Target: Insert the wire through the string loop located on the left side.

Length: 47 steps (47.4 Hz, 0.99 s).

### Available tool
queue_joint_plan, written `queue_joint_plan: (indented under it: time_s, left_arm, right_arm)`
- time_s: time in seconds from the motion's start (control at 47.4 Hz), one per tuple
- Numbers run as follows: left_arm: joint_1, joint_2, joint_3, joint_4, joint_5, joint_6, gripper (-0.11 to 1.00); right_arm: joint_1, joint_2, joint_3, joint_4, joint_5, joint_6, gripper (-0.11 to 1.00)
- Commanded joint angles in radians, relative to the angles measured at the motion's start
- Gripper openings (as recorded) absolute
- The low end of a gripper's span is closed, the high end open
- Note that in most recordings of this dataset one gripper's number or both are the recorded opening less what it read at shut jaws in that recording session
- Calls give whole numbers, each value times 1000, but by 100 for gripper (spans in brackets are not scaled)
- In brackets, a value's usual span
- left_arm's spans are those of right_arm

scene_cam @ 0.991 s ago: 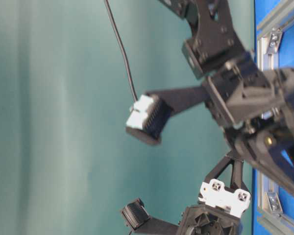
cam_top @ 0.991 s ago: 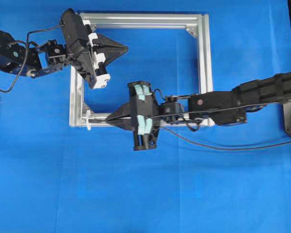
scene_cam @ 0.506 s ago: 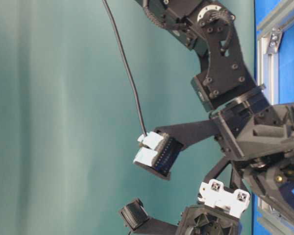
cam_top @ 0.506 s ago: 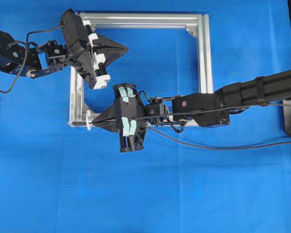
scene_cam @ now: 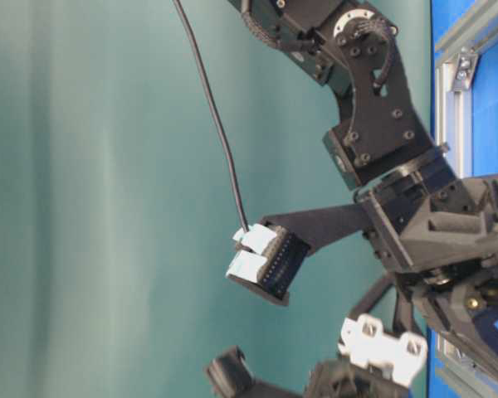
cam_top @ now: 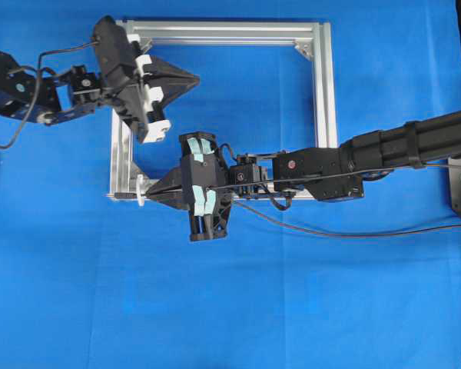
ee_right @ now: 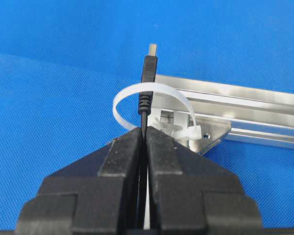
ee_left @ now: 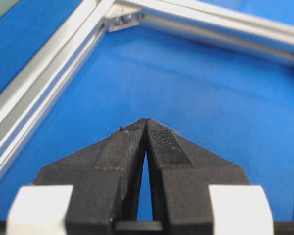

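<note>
My right gripper (ee_right: 143, 134) pinched the wire (ee_right: 146, 95), its tip already inside the string loop (ee_right: 152, 90); next I should draw my left arm back. My left gripper (ee_left: 146, 125) was shut, empty.

- The frame (cam_top: 323, 100) lies flat on the table (cam_top: 292, 307).
- The loop (ee_right: 152, 93) stands at the frame's lower left corner in the overhead view.
- The wire (ee_right: 146, 90) passes through the loop, its tip beyond it, its length trailing right across the table.
- The right gripper (ee_right: 143, 134), pinching the wire, sits just behind the loop.
- The left gripper (cam_top: 194, 78) hangs inside the frame's upper left corner.

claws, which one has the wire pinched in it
The right claw. The wire stands clamped between its tips, plug poking through the white string loop. The left claw is shut on nothing, over bare blue mat.
</note>
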Motion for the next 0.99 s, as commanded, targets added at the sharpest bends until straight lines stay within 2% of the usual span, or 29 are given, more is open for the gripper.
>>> queue_joint_plan:
  time_s: [0.0,0.232,0.422,0.717,0.97]
  left_arm:
    - [-2,-57,31,2,-5,0,0]
    - [-2,-186,195,2,-5,0,0]
    - [-6,-272,284,2,-5,-2,0]
    - [-28,-350,359,3,20,0,0]
    - [-52,-367,365,3,67,-2,0]
  right_arm:
    - [-5,-20,-18,0,-3,0,0]
    - [-5,-20,-20,0,-9,0,0]
    - [-5,-20,-18,-2,-8,0,0]
    - [-5,-20,-18,0,-6,0,0]
    - [-5,-20,-18,0,-8,0,0]
